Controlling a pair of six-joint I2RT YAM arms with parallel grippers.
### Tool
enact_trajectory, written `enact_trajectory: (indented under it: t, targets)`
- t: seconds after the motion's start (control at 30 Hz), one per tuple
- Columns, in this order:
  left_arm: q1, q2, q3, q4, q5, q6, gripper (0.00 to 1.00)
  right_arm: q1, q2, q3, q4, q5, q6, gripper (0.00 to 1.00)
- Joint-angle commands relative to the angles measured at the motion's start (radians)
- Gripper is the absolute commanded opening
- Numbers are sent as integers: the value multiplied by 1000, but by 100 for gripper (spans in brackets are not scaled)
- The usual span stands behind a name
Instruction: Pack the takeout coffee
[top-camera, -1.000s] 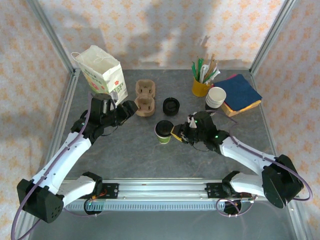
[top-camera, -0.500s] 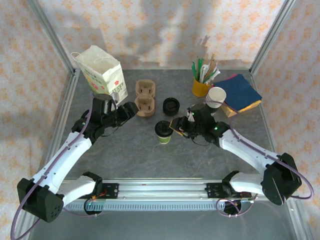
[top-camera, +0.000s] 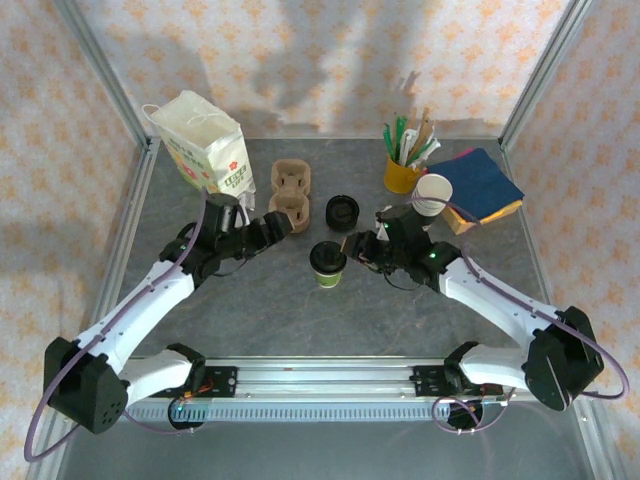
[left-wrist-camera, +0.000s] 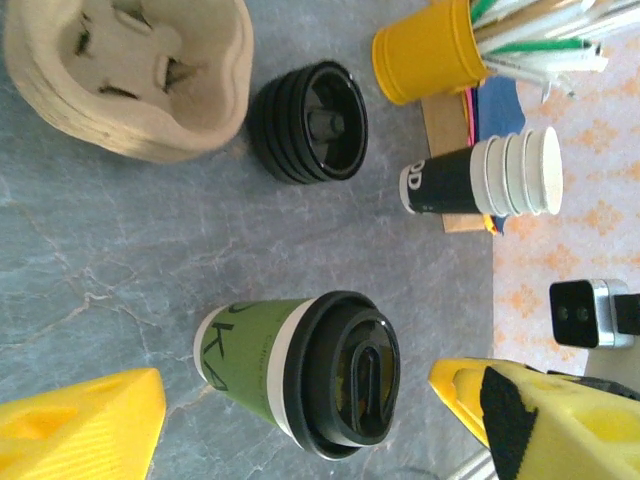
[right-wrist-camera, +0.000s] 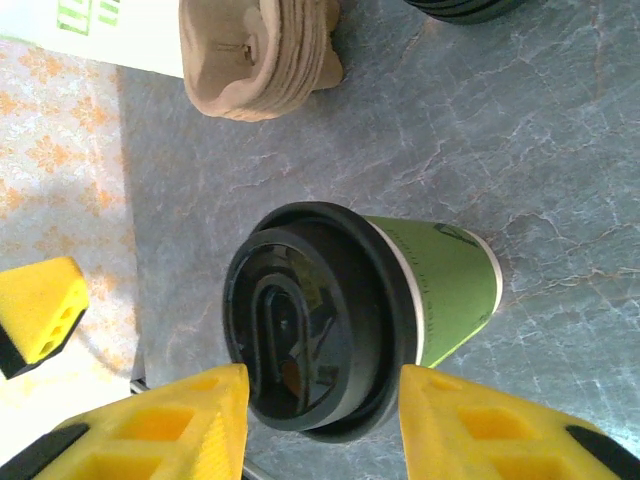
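The takeout coffee (top-camera: 327, 262), a green paper cup with a black lid, stands upright on the grey table. My right gripper (top-camera: 356, 246) is open just to its right. In the right wrist view its yellow fingers (right-wrist-camera: 190, 425) flank the lid of the takeout coffee (right-wrist-camera: 330, 325) without gripping it. My left gripper (top-camera: 281, 222) is open up and to the left of the cup, apart from it. In the left wrist view the takeout coffee (left-wrist-camera: 300, 375) sits between the widely spread tips of the left gripper (left-wrist-camera: 295, 405).
A cardboard cup carrier (top-camera: 291, 195) and a white paper bag (top-camera: 205, 143) stand at the back left. A stack of black lids (top-camera: 342, 211) is behind the cup. A yellow cup of straws (top-camera: 402, 172), stacked white cups (top-camera: 432, 195) and blue napkins (top-camera: 483, 185) are at the back right.
My right gripper has opened and drawn back slightly from the cup. My left gripper has moved right toward the cup and opened wider. The cup has stayed put.
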Motion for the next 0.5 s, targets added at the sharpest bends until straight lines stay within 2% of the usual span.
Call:
enact_trajectory:
  t: [0.0,0.17,0.33,0.47]
  targets:
    - [-16,23,-41,177,72,27,86,3,-44,-34,70,26,-20,44]
    - [-39,27,-117,359,60,29,87,0,-46,-61,104,43,-42,47]
    - [-39,73,-102,293,30,121,88,0,-48,-105,179,29,-38,49]
    - [-47,127,-104,326,83,121,86,-1,-33,-119,207,15,-35,49]
